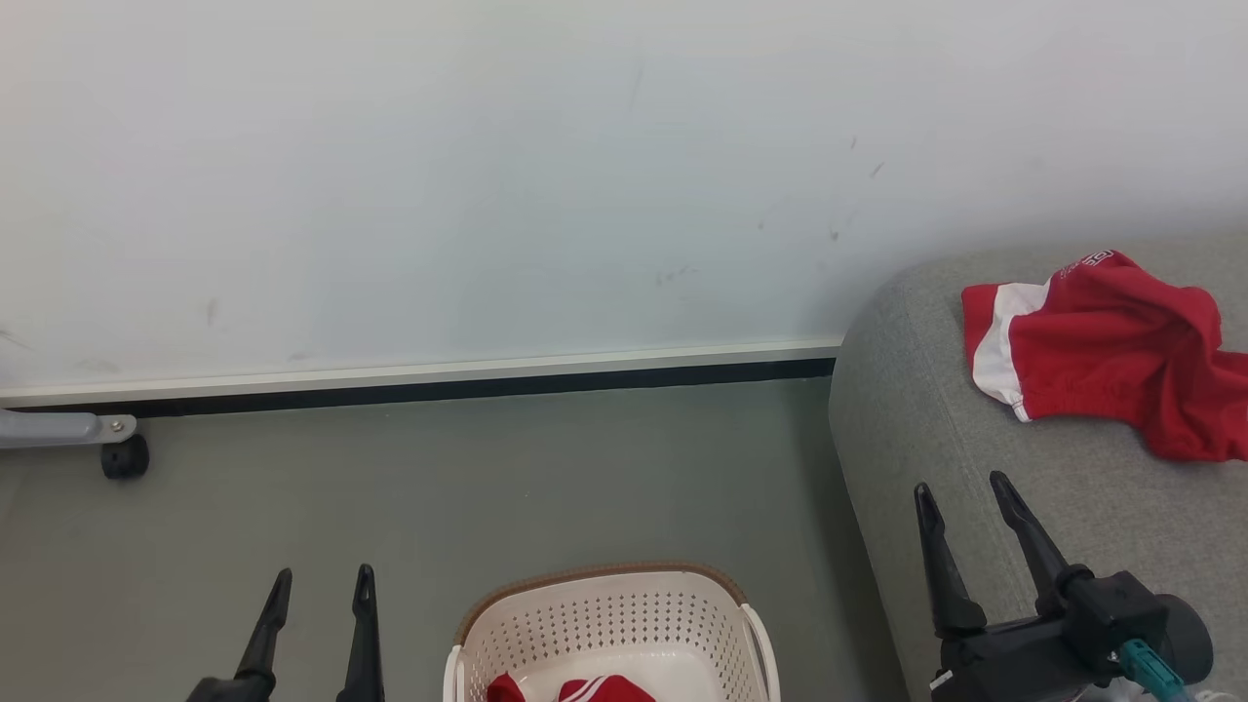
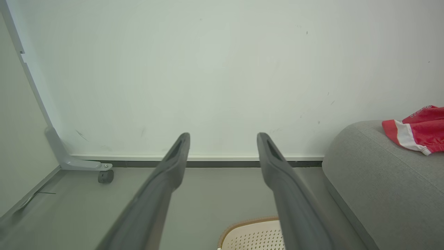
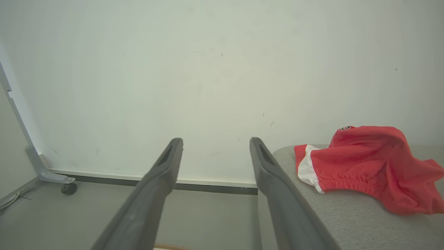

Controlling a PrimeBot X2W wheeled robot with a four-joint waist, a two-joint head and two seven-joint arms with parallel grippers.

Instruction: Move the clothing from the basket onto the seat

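Clothing of soft red mesh with white panels (image 1: 1111, 351) turns up in two places. At the far left, a grey metal leg (image 1: 58, 427) with a small black castor (image 1: 125, 456) stands on the grey floor (image 1: 536, 478) against the white wall (image 1: 487, 195). Next, the left gripper (image 1: 324, 573) hangs over the floor, its two long dark fingers spread apart with nothing between them. Just to its right sits the oval cream-white perforated plastic basket (image 1: 604, 614) with a brown woven-look rim; a red piece with white stripes (image 1: 585, 689) lies in its bottom. Further right, the right gripper (image 1: 958, 485) hangs over the rounded left end of the large grey fabric sofa (image 1: 907, 419), fingers parted and empty. Farthest right, the first-named red garment lies crumpled on the sofa's top, its white side panel towards the basket, well apart from the right gripper.
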